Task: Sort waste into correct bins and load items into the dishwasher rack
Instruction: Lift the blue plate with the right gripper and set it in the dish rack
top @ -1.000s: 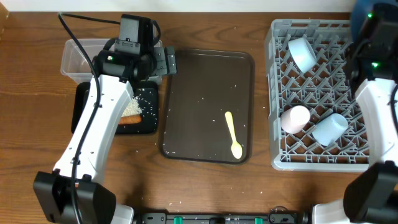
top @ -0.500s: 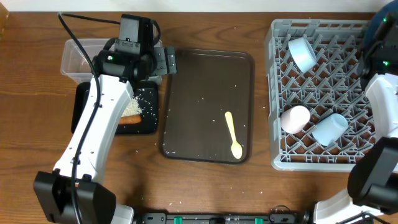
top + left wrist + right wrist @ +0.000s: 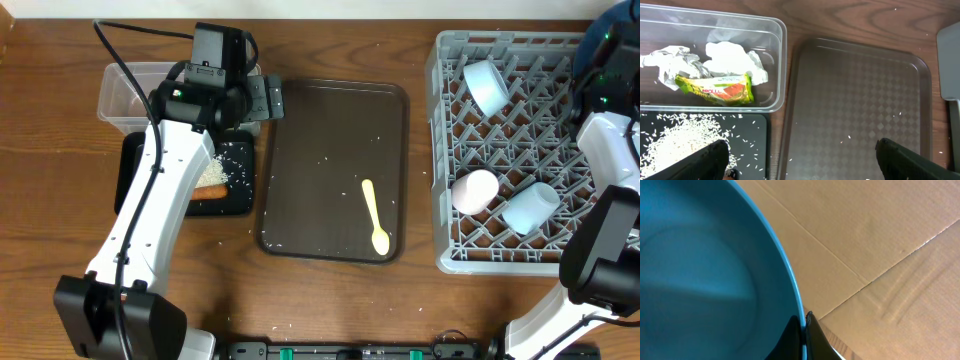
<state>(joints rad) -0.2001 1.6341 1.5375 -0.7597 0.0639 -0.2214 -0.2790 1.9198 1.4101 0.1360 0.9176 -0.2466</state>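
My right gripper (image 3: 804, 325) is shut on the rim of the large blue plate (image 3: 705, 270), held up at the far right over the grey dishwasher rack (image 3: 445, 150); overhead only a sliver of the plate (image 3: 612, 18) shows. The rack holds the pale bowl (image 3: 487, 85), the pink cup (image 3: 474, 190) and the light blue cup (image 3: 530, 207). The cream-yellow spoon (image 3: 375, 215) lies on the brown tray (image 3: 335, 130). My left gripper (image 3: 802, 160) is open above the tray's left edge. The clear bin (image 3: 775, 60) holds white tissue (image 3: 732, 57) and the printed wrapper (image 3: 715, 89). The black bin (image 3: 752, 145) holds rice (image 3: 675, 145).
An orange stick (image 3: 208, 193) lies in the black bin (image 3: 235, 195) beside the rice. Loose rice grains dot the brown tray. Cardboard (image 3: 880, 240) lies beyond the plate in the right wrist view. The left arm (image 3: 165, 190) stretches over the black bin.
The right arm has moved right and back, carrying the blue plate towards the frame's right edge. The left arm has not moved.
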